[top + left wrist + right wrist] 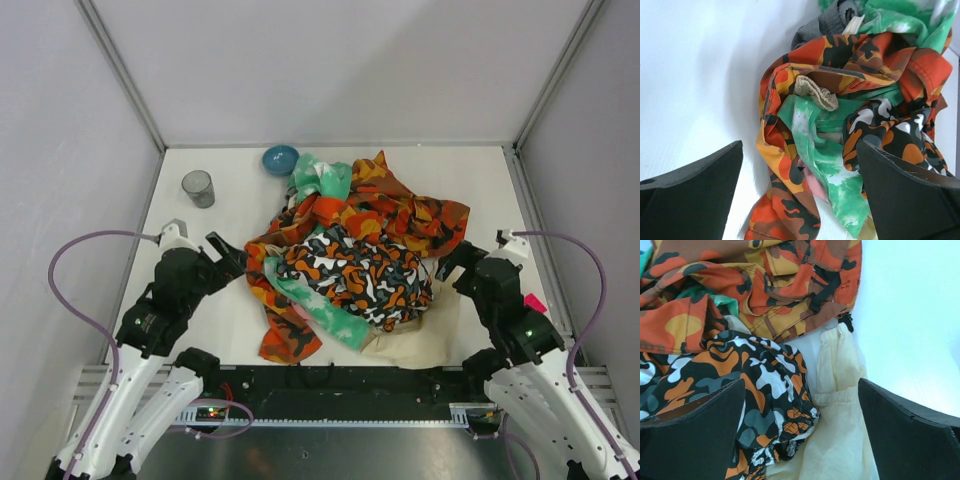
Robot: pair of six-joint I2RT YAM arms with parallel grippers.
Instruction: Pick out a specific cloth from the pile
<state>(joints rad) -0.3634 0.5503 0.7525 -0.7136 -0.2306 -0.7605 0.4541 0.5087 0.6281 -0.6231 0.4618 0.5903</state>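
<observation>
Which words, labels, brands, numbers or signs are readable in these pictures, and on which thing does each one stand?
No text can be read.
Pile: only camouflage and tie-dye prints, no letters.
Grey cup, blue bowl: no marking visible.
Small lit board near the left arm's base: any print too small to read.

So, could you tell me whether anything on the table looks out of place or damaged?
Nothing looks spilled or damaged. The pile is a tangled heap, and the dark grey cloth is mostly buried, only a small part showing.

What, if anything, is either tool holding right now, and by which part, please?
Nothing is held: the left tool and the right tool are both open near the pile.
</observation>
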